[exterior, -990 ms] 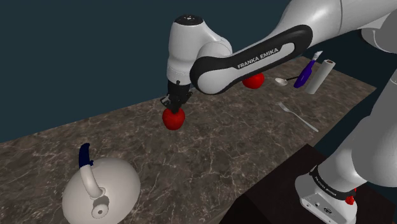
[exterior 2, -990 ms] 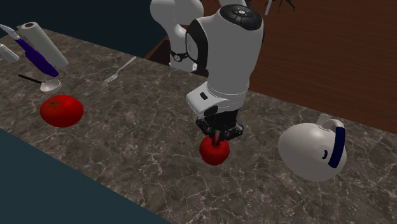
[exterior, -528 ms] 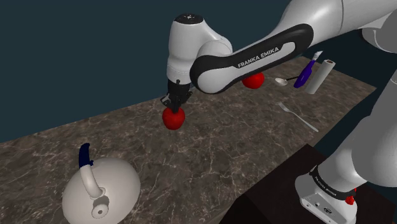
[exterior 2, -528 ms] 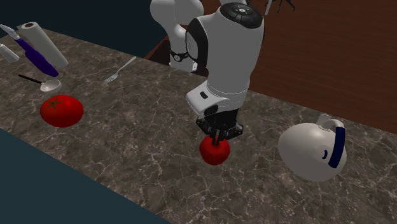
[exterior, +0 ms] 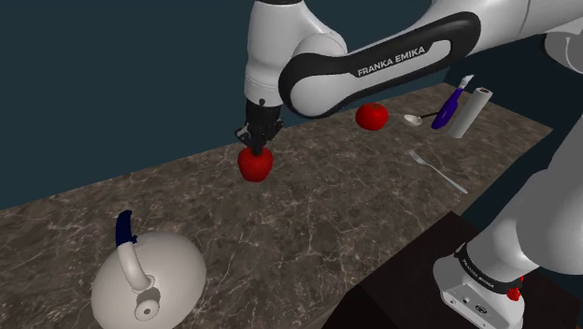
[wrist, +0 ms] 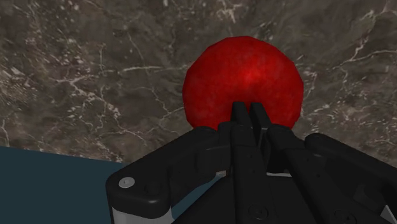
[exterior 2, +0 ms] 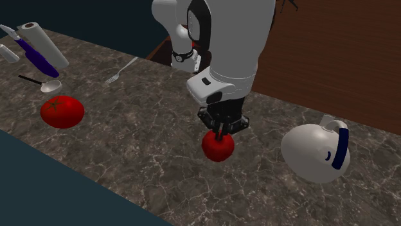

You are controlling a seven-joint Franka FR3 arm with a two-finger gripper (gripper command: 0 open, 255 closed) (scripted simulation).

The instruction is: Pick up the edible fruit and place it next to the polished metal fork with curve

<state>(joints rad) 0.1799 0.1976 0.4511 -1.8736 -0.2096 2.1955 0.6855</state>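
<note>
Since the earlier frame your arm has risen, and the red apple [exterior: 255, 164] has come up slightly with it. Your claw [exterior: 257, 142] is pinched nearly together on the apple's top, just above the marbled surface [exterior: 327, 224]. The fork [exterior: 437, 171] lies well apart, toward the shoulder view's right, as does a tomato [exterior: 372, 116].

White kettle [exterior: 149, 276] with blue handle on dark marbled tabletop [exterior: 308, 234]. Toward far end: red tomato [exterior: 372, 116], small spoon [exterior: 413, 120] near it, purple-handled tool [exterior: 448, 107] just beside white roll [exterior: 470, 112].
</note>
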